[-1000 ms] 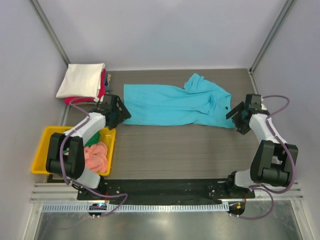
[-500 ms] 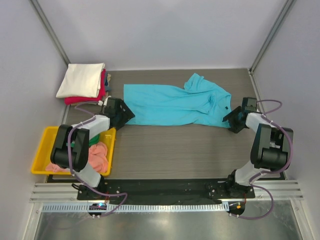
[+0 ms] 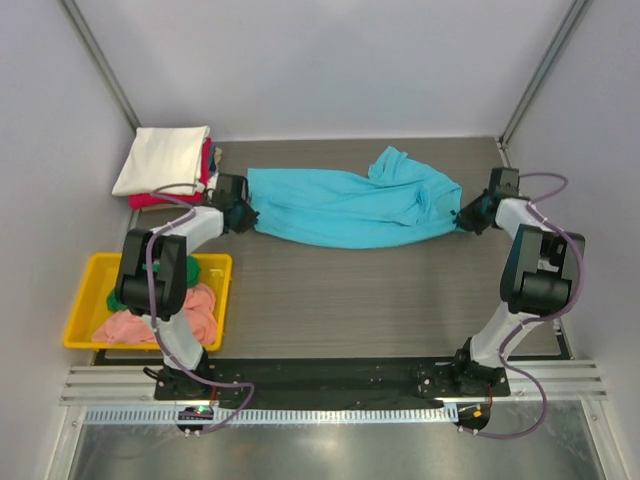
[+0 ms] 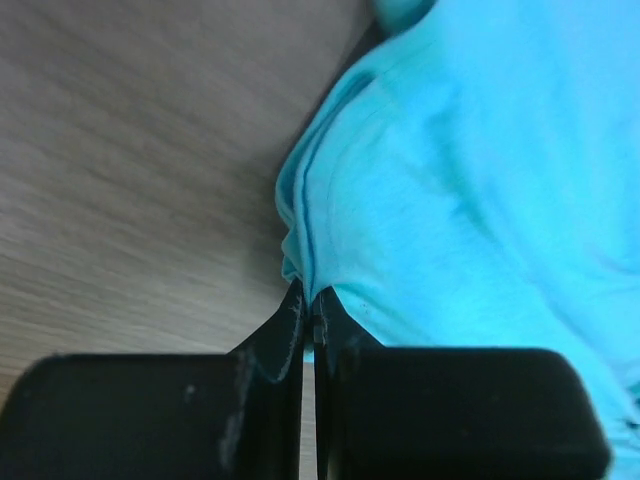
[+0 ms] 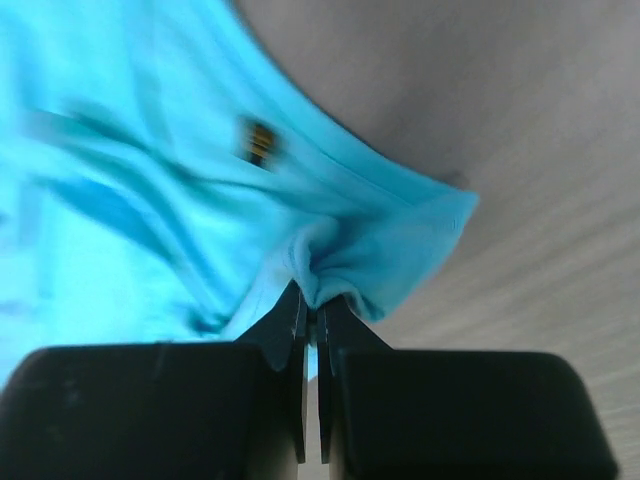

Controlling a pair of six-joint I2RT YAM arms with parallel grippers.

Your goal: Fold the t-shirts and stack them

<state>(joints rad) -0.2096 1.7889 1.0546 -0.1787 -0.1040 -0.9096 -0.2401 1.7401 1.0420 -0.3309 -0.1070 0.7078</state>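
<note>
You have a grey wood-grain table (image 3: 350, 300) between pale walls. The turquoise-blue t-shirt (image 3: 345, 208) lies stretched left to right across its far half. Your left gripper (image 3: 243, 214) is pinched tight on the shirt's left hem, and your right gripper (image 3: 466, 217) is clamped on a bunched fold at its right end. At the far left, a folded cream-white shirt (image 3: 165, 160) lies on a red shirt (image 3: 150, 201).
</note>
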